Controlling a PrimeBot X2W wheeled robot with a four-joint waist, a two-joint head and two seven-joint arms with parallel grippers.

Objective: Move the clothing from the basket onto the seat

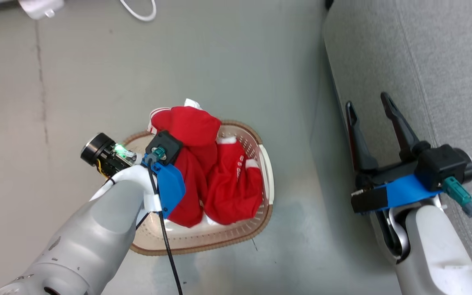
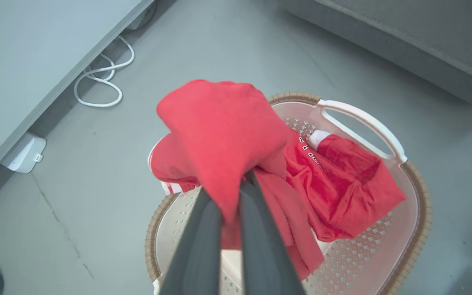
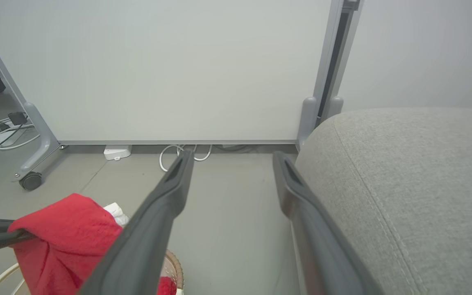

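Note:
The cream basket (image 1: pixel 219 241) with its brown rim (image 2: pixel 421 205) stands on the grey floor, left of the light grey seat (image 1: pixel 424 61). My left gripper (image 2: pixel 232 191) is above the basket, shut on one red garment (image 2: pixel 219 123). That garment is bunched over the fingertips and hangs down into the basket. A second red garment (image 1: pixel 232 184) with white lettering lies inside the basket at its right (image 2: pixel 342 184). Beside the seat's front edge (image 3: pixel 404 184) my right gripper (image 1: pixel 366 101) stands open, nothing between its fingers (image 3: pixel 166 205).
A white cable (image 1: pixel 137 12) and a small white box (image 1: pixel 41 8) lie on the floor at the far side. A pale panel on a castor foot (image 3: pixel 31 180) stands behind them. Bare floor (image 1: pixel 293 123) separates the basket from the seat.

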